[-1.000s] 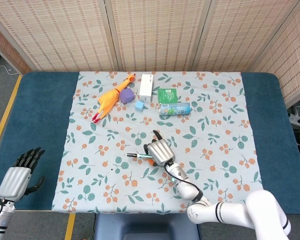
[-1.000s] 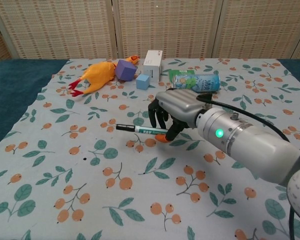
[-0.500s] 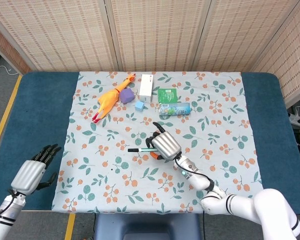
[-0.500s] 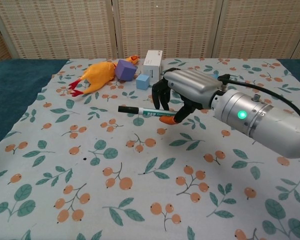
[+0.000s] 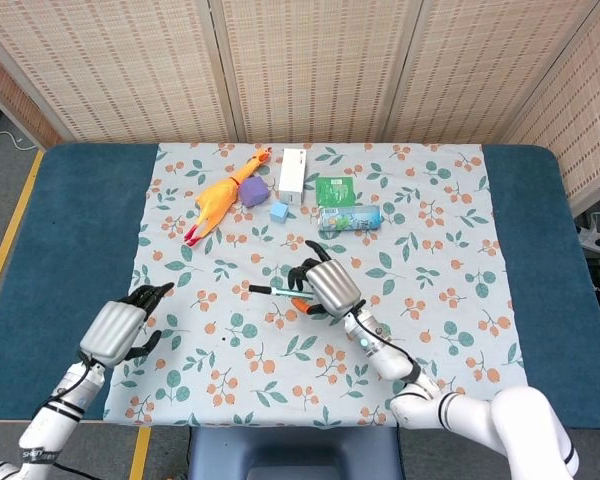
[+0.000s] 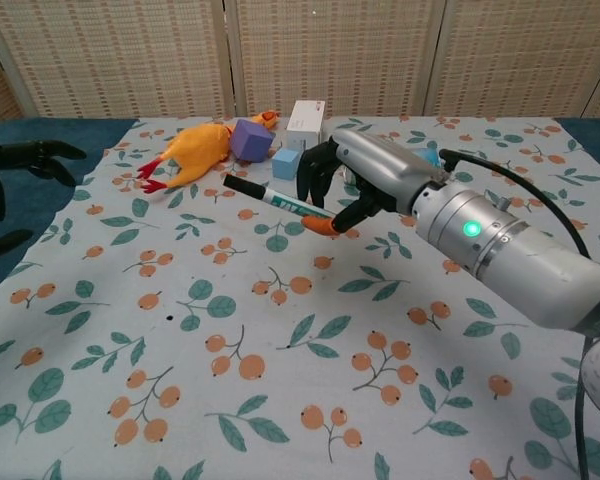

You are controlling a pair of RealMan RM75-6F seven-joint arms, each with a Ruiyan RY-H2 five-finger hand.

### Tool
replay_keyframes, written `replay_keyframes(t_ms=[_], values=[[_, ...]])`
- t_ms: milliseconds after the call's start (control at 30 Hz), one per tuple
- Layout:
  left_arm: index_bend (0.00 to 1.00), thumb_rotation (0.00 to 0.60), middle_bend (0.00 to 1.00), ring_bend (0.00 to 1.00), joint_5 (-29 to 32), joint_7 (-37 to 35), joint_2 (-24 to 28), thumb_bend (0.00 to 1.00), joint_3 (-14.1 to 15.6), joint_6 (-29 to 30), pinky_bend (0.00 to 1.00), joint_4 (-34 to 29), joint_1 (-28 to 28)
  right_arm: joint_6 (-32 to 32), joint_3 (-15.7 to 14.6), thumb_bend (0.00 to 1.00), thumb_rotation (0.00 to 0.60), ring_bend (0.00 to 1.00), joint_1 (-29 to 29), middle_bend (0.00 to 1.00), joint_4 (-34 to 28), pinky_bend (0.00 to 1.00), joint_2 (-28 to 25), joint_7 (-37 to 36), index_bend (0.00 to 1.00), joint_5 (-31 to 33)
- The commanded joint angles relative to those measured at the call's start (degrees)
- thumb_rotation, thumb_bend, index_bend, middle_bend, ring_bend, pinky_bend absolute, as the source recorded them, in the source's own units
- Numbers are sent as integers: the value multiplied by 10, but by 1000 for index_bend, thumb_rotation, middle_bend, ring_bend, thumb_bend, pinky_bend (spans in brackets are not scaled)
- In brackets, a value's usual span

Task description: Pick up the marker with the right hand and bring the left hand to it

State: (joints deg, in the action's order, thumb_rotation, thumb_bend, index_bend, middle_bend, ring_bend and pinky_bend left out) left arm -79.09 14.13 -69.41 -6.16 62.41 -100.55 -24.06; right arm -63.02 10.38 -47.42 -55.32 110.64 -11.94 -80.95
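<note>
The marker (image 6: pixel 276 200) is a thin pen with a black cap and white-green barrel; my right hand (image 6: pixel 365 180) holds it above the floral cloth, cap pointing left. From the head view the marker (image 5: pixel 272 291) juts left out of the right hand (image 5: pixel 325 288) near the cloth's middle. My left hand (image 5: pixel 120 327) hovers over the cloth's left edge with fingers spread, holding nothing, well to the left of the marker. Only its dark fingers (image 6: pixel 30 155) enter the chest view at the far left.
At the back of the cloth (image 5: pixel 420 250) lie a rubber chicken (image 5: pixel 220 197), a purple cube (image 5: pixel 254 191), a small blue cube (image 5: pixel 279 211), a white box (image 5: pixel 293 174), a green packet (image 5: pixel 334 190) and a drink can (image 5: pixel 350 218) on its side.
The right hand has lifted the marker off the cloth and carried it up and back. The left hand has come in from the lower left toward the cloth's edge.
</note>
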Motion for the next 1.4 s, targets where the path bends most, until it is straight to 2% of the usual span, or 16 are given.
replay_keyframes(t_ms=[33,167,400,533,767,967,1167,1400], values=[[28,600,187,156,41,-29,-11,430,-32,-16,463,7,-21,-6,52,340,600,408,16,778,6,77,42,32,885,70],[65,600,239,193,65,-63,-6,427,-67,-13,488,-16,-37,2,69,339,600,409,13,778,14,77,61,26,885,84],[116,600,295,225,121,-65,-4,421,-90,-27,523,-54,-61,3,85,340,600,409,-6,778,35,78,79,0,885,72],[116,600,298,225,163,-46,-8,421,-92,-42,523,-52,-78,5,97,340,600,408,-20,778,35,78,87,27,885,75],[116,600,303,227,211,-33,-17,414,-97,-46,526,-47,-99,-1,100,339,600,409,-33,778,16,78,83,57,885,63],[121,600,311,228,253,-9,-44,390,-105,-47,531,-16,-127,2,105,339,600,412,-29,778,2,79,90,75,885,78],[181,600,317,229,276,24,-67,389,-100,-45,533,1,-152,9,105,339,600,414,-31,778,-5,79,92,84,885,81],[300,600,362,252,277,21,-94,380,-100,-36,544,21,-165,6,110,339,600,414,-35,778,-9,79,97,99,885,83]])
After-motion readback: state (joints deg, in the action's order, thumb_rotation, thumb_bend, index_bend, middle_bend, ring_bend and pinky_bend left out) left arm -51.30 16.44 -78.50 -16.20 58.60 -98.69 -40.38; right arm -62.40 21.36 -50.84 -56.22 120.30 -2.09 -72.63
